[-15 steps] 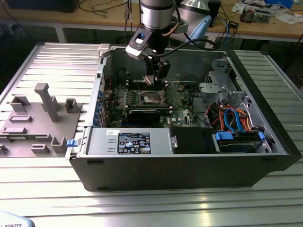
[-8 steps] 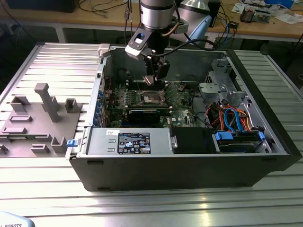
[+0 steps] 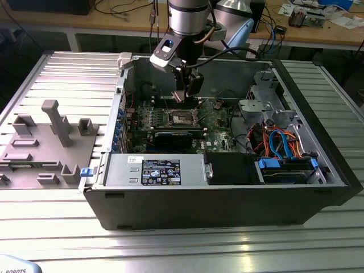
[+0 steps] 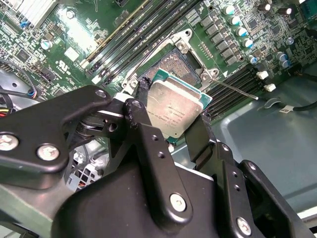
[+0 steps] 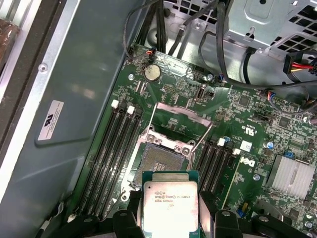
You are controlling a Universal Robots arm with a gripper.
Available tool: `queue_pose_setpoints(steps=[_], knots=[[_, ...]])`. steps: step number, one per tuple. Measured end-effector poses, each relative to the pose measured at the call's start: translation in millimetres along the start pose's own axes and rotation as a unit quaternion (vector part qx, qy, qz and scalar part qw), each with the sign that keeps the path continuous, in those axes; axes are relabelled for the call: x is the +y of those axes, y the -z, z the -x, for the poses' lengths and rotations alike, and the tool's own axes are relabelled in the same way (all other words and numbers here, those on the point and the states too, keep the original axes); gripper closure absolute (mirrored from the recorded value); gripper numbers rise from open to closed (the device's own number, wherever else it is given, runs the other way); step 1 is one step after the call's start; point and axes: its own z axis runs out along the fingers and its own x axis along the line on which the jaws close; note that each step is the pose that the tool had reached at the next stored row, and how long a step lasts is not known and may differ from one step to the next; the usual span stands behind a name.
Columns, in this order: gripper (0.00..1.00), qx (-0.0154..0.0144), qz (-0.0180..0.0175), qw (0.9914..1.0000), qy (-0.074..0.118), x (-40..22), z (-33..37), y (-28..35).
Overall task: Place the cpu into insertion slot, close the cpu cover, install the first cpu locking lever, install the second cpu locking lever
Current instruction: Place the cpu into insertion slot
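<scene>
Silver-grey cpu (image 5: 170, 206) pinched by gripper (image 3: 180, 95), insertion slot (image 3: 183, 118) at its 6 o'clock in exterior view. I'd keep it level, square to the rim, lower without force.

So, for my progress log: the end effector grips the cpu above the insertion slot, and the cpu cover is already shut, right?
Not quite: the end effector grips the cpu above the insertion slot, but the cpu cover stands open, as the first wrist view shows.
</scene>
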Motion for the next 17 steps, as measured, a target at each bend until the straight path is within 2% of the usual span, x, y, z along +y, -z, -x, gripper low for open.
queue_pose_setpoints(steps=[17], knots=[[0.45, -0.0003, -0.0002, 0.99994, -0.011, -0.6, -0.2, -0.2]])
